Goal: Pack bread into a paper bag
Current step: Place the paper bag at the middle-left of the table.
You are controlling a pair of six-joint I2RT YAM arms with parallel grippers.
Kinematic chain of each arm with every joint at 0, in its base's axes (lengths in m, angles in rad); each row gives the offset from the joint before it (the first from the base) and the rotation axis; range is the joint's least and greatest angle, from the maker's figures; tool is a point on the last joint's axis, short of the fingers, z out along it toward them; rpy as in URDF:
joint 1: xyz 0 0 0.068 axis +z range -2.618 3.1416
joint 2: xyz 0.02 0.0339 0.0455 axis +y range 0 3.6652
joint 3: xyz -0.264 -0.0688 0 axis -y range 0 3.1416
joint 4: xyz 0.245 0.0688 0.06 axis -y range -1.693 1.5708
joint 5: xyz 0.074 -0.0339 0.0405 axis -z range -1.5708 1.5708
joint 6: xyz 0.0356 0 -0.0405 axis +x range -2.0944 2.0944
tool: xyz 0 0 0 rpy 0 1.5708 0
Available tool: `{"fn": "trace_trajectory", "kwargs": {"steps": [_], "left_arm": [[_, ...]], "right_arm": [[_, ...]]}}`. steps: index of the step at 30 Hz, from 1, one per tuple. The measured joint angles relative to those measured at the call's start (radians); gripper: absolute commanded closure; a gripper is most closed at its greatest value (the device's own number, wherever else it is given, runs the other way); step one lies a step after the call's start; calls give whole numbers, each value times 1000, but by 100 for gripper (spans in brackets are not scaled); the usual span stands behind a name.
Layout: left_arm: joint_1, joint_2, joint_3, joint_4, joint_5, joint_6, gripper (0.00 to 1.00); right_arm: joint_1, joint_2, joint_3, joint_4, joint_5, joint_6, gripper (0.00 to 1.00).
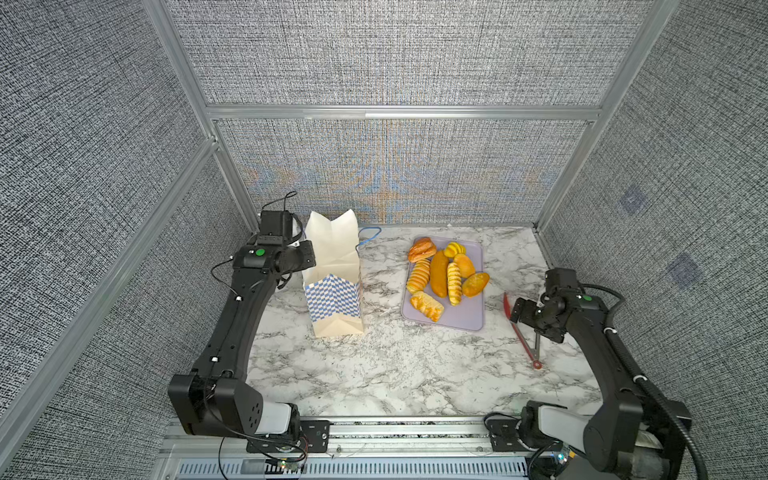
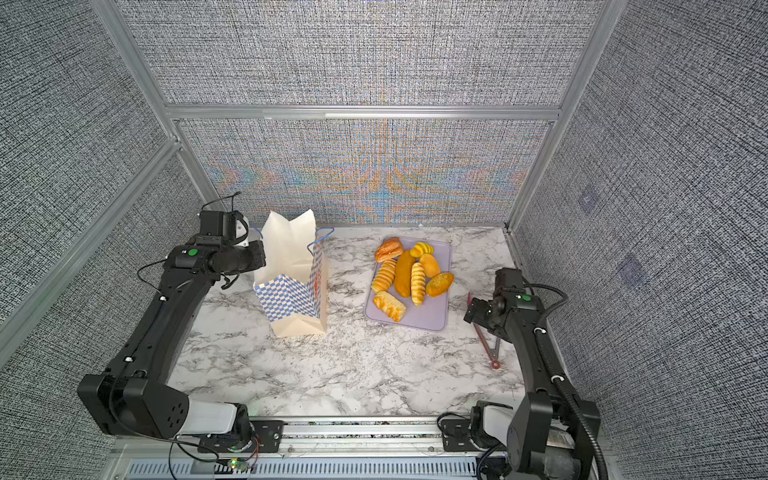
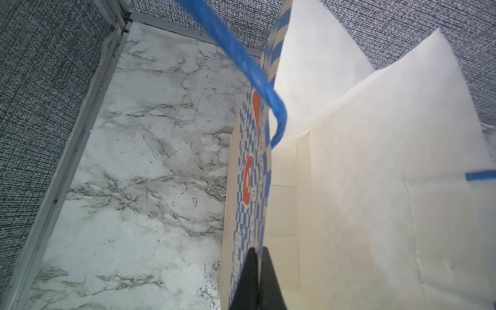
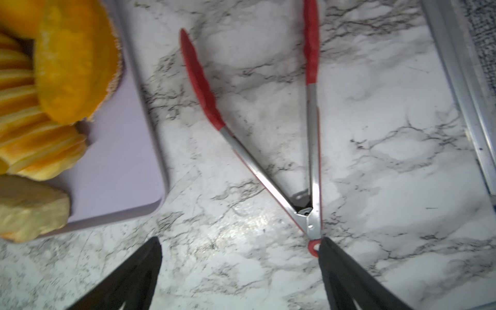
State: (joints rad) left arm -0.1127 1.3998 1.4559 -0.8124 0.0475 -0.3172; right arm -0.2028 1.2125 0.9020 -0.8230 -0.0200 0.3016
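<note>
The marble table (image 1: 374,374) carries everything. The paper bag (image 1: 332,266) is the tallest thing on it, standing upright with its mouth open and, as far as the left wrist view shows, nothing inside. Well apart from the bag, on the robot's right of it, lies the lilac tray (image 1: 465,316) with all the bread (image 1: 439,274) on it. I count eight pieces, and one oval roll overhangs the tray edge farthest from the bag. Farther from the bag again, just past the tray, the red-tipped tongs (image 4: 312,139) lie spread on the marble.

The left gripper (image 3: 257,251) is pinched tight on the bag's top rim, on the side away from the tray. The right gripper (image 4: 239,241) hangs over the hinge end of the tongs, jaws spread wide and holding nothing. One finger looks just beside the red loop but is still well above it.

Two things worry me. Grabbed that near the hinge, the tongs could swivel or skid into the overhanging roll. A tug on the single pinched rim could tip the light bag or crease its mouth shut.

The bag's side panel bears orange lettering among blue checks. One letter looks like a C, and the rest is unreadable.
</note>
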Motion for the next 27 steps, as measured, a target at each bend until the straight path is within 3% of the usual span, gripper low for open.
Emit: {"fn": "trace_trajectory", "kwargs": {"steps": [5, 7, 11, 18, 27], "left_arm": [[9, -14, -15, 12, 45, 13, 36], [11, -25, -27, 19, 61, 13, 21], [12, -64, -56, 35, 93, 13, 5], [24, -133, -105, 54, 138, 4, 2], [58, -238, -157, 61, 190, -7, 2]], "right_arm": [[-75, 97, -4, 29, -31, -22, 6], [-83, 132, -3, 35, -29, -27, 6], [-90, 191, 4, 53, -30, -42, 5], [-97, 298, 0, 103, -38, -64, 5], [-44, 314, -16, 141, -98, -64, 8]]}}
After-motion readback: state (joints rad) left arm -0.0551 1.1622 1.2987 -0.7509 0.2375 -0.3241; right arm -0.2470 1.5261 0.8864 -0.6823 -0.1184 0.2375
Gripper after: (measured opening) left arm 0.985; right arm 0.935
